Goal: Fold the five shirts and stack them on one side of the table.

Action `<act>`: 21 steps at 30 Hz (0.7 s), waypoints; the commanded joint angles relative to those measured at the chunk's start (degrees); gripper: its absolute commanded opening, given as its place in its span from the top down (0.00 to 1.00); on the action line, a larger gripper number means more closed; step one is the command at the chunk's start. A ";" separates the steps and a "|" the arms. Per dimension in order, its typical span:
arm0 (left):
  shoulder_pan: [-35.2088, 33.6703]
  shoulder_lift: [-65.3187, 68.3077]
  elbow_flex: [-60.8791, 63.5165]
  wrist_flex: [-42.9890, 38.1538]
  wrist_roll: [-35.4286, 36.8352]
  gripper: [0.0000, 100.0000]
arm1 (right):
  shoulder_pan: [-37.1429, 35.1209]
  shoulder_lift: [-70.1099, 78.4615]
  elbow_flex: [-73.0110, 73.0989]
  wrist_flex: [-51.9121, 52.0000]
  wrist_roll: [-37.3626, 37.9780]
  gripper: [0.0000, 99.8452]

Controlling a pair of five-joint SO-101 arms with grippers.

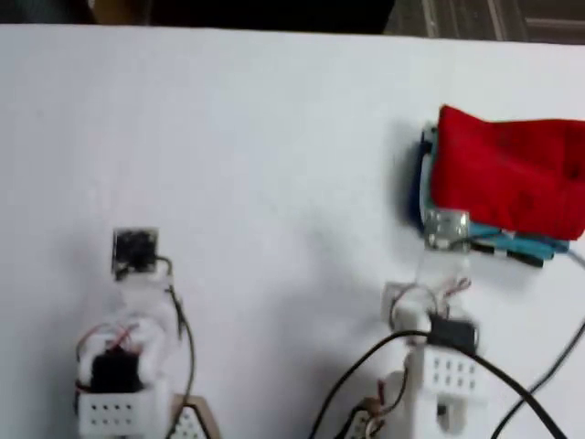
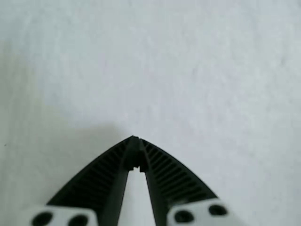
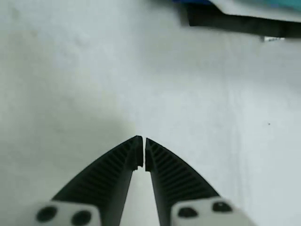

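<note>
Several folded shirts lay as one stack (image 1: pixel 498 197) at the right side of the bench (image 1: pixel 274 137). Red shirt (image 1: pixel 512 169) sat on top, with blue and teal layers under it and a dark edge lowest; the exact count could not be read. Right wrist view caught the stack's near edge (image 3: pixel 254 7).

Judged soft, light, limp cloth. Layers would likely slide on each other, so any hold should pinch a folded edge through all plies, not one loose corner.

Right arm (image 1: pixel 439 361) stood just beside the stack, right jaws together on nothing. Left arm (image 1: pixel 119 366) stood well apart over bare bench, left jaws together as well.
</note>
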 commanded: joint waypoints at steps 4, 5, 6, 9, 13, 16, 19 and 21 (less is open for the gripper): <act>0.35 -1.76 1.27 0.26 0.26 0.97 | -0.04 -30.55 12.48 9.63 2.64 0.98; 0.35 -1.76 1.27 0.26 0.26 0.97 | -0.04 -29.14 12.84 9.63 2.55 0.98; 0.35 -1.76 1.27 0.26 0.26 0.97 | -0.04 -27.12 12.75 9.63 2.64 0.98; 1.32 -1.76 1.27 0.18 0.26 0.97 | -0.13 -25.19 12.84 9.54 2.73 0.98; 7.74 -1.76 1.27 0.26 0.26 0.97 | -2.95 -25.19 14.24 9.71 2.90 0.98; 11.16 -1.76 1.27 0.26 0.26 0.97 | -7.78 -25.19 14.15 9.71 2.90 0.98; 11.34 -1.76 1.27 0.88 0.26 0.97 | -12.53 -25.19 14.15 9.71 2.81 0.98; 11.34 -1.76 1.27 3.16 0.26 0.97 | -14.55 -25.19 14.15 9.63 2.55 0.98</act>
